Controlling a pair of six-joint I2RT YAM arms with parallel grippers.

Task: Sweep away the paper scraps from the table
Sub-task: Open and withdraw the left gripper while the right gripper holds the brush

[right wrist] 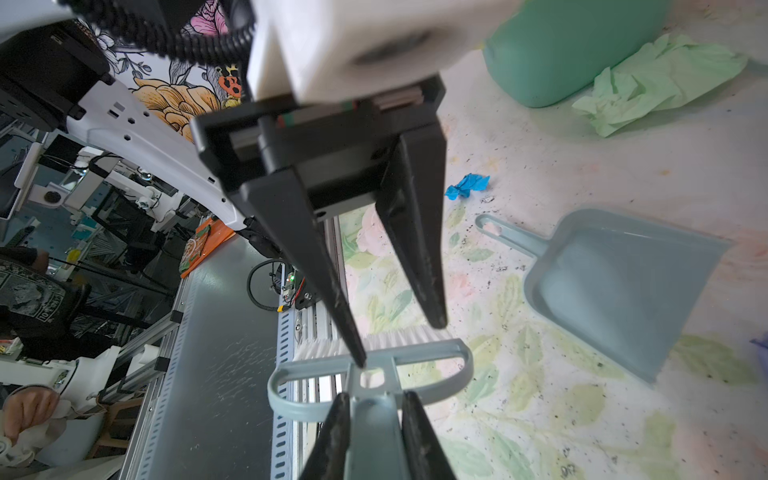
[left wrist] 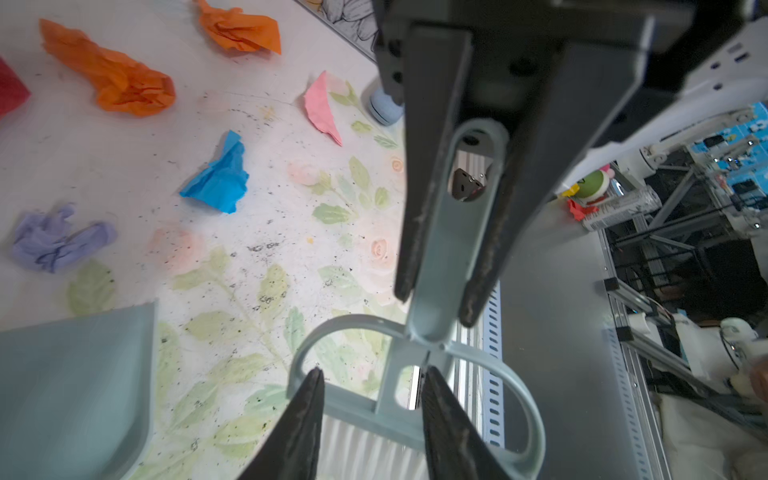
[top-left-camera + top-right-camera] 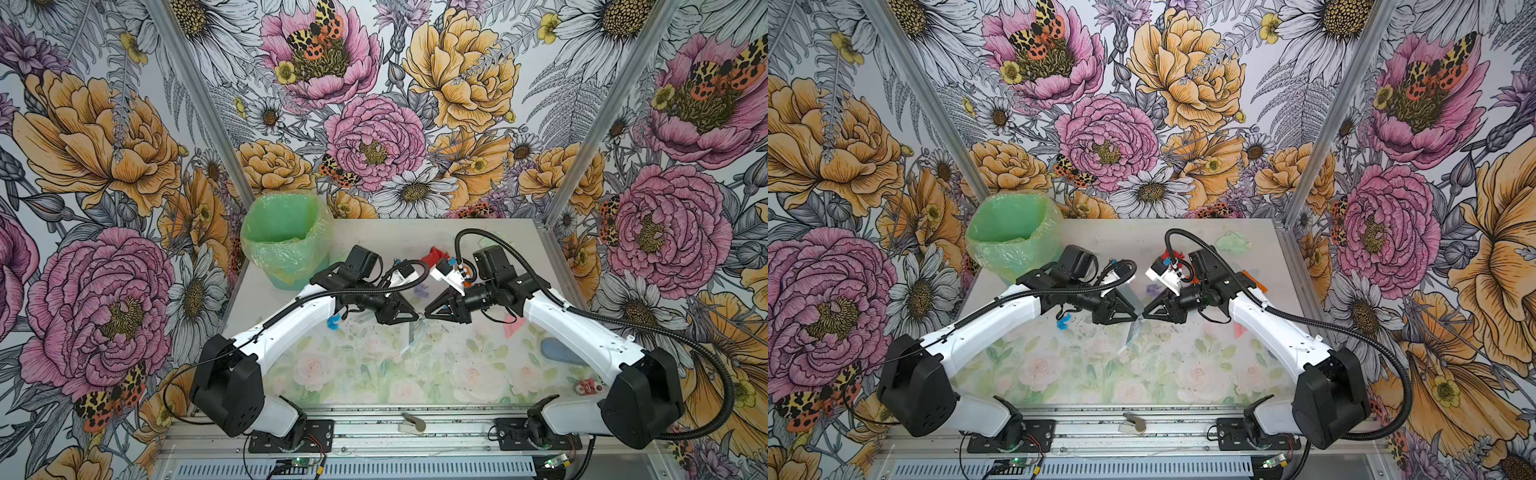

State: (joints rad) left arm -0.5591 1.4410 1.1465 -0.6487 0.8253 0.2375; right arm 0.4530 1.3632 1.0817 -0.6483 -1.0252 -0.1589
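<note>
Step looks like a brush handover at mid-table.

- Right fingers (image 1: 330,440) are clamped on the brush (image 2: 434,299) handle, with the hang-hole end deep toward the palm. That long contact should resist twist.
- Left fingers (image 2: 305,424) stand apart either side of the brush neck and hold nothing. In the right wrist view one tip sits at the neck and the other hangs over the white bristles. Can't tell if either is actually touching.
- Left: spread wider first, then back out straight toward the left. A tip hooking the loop guard would lever the brush round in the right's grip.
- Right: stay put until left is clear.

Likely next for left is the dustpan (image 1: 623,286). It lies flat and empty just far of the brush, handle toward the left. Grip the handle low so the lip sits flush on the table (image 3: 374,374).

The paper scraps are all on the table, mostly in the far half:
- red (image 3: 434,255) and pale green (image 3: 1233,243) behind the right wrist
- lilac (image 3: 419,291) just far of the fingers
- pink (image 3: 513,330) under the right forearm
- two orange (image 2: 116,79) on the right side
- blue (image 3: 332,322) by the left arm

The green-lined bin (image 3: 286,237) is far left.

Crumpled paper is light, so use short low strokes with the bristles flat, or the pieces will flick away. Start with the lilac one nearest the pan.
</note>
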